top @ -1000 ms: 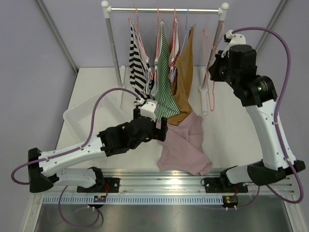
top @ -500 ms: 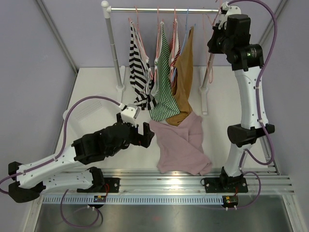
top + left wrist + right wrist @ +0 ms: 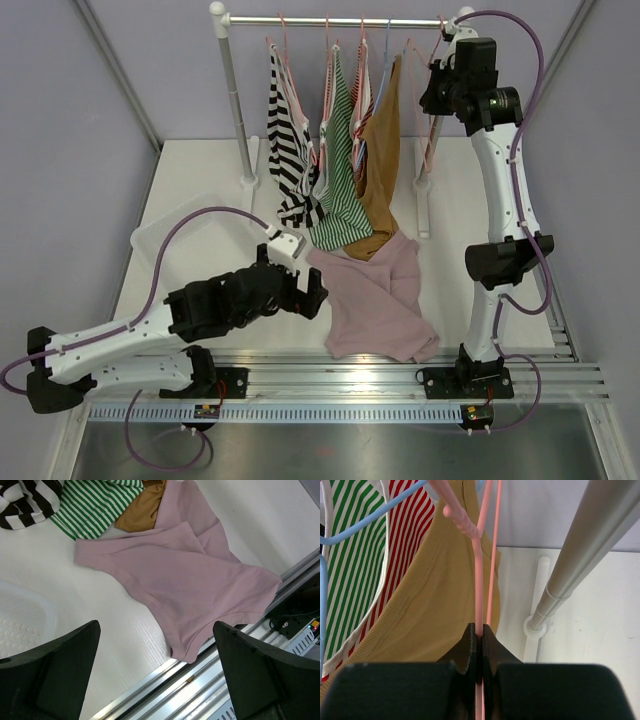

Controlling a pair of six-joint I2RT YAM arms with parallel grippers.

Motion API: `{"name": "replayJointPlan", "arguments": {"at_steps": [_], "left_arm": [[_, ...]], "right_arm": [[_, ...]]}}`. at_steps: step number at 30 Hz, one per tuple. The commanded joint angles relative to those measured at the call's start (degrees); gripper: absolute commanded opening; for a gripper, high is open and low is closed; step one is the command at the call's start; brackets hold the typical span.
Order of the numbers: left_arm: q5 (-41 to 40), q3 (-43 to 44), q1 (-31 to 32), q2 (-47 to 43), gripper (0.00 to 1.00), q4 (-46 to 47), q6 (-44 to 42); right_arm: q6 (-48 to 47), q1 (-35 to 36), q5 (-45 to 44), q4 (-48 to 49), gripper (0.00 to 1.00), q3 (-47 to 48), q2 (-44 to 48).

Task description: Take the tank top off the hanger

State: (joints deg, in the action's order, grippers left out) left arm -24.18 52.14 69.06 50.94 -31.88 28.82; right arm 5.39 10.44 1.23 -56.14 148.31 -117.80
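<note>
- Pink tank top (image 3: 375, 300): lies crumpled flat on the bench (image 3: 200, 180), mid-way along the near edge. Its upper corner touches the hems of the garments hanging from the rail (image 3: 340, 20). No hanger in it. Lie unchanged over the last second.
- Right gripper (image 3: 479, 630): jaws pinched tight on the thin wire of the bare pink hanger (image 3: 478, 585). A second ago it held this hanger higher, out past the rack post toward the right edge. Now the arm is stretched out at the rail's right end, over the far right corner, just beside the tan top (image 3: 435, 605).
- Cannot tell whether the hook is seated on the rail; the wrist view cuts off below it.
- Left gripper (image 3: 155, 627): jaws spread wide, holding nothing, hovering well above the bench just left of the tank top's edge. A second ago it sat at the cloth's upper-left corner. It drew back toward the left edge, then came partway in again.
- Clear bin (image 3: 165, 240) sits near the left edge, apart from the top.
- Judgement: separation looks done. What remains is likely parking the empty hanger and letting go.
- Risk: the neighbouring hangers are close and could be nudged on release.
</note>
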Motion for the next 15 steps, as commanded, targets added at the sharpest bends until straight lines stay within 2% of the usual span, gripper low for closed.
{"name": "replayJointPlan", "arguments": {"at_steps": [1, 2, 3, 6, 7, 9, 13, 15], "left_arm": [[2.4, -0.7, 1.3, 3.4, 0.99, 7.0, -0.8], [2.6, -0.8, 1.4, 4.2, 0.99, 7.8, -0.9], [2.7, -0.6, 1.9, 5.1, 0.99, 9.6, -1.3], [3.8, 0.2, 2.7, 10.0, 0.99, 13.7, -2.4], [3.9, 0.5, 2.9, 11.5, 0.99, 14.6, -2.6], [4.5, 1.3, 3.5, 16.2, 0.99, 17.4, -3.4], [4.8, 5.3, 4.5, 26.0, 0.99, 21.3, -4.8], [5.2, 7.2, 5.1, 32.3, 0.99, 22.7, -5.5]], "right_arm": [[0.1, 0.0, 1.8, 2.0, 0.03, -3.4, 4.4], [0.1, 0.0, 1.9, 2.2, 0.13, -4.7, 4.9], [0.1, 0.1, 1.8, 2.3, 0.32, -5.0, 6.2], [0.2, 0.0, 1.9, 2.1, 0.66, -6.5, 8.5], [0.1, 0.0, 1.9, 1.7, 0.72, -7.8, 11.0], [0.1, 0.0, 1.6, 1.6, 0.75, -10.0, 15.6], [0.1, 0.0, 0.9, 2.0, 0.99, -21.7, 26.2], [0.2, 0.0, 1.1, 2.2, 1.00, -26.9, 33.8]]}}
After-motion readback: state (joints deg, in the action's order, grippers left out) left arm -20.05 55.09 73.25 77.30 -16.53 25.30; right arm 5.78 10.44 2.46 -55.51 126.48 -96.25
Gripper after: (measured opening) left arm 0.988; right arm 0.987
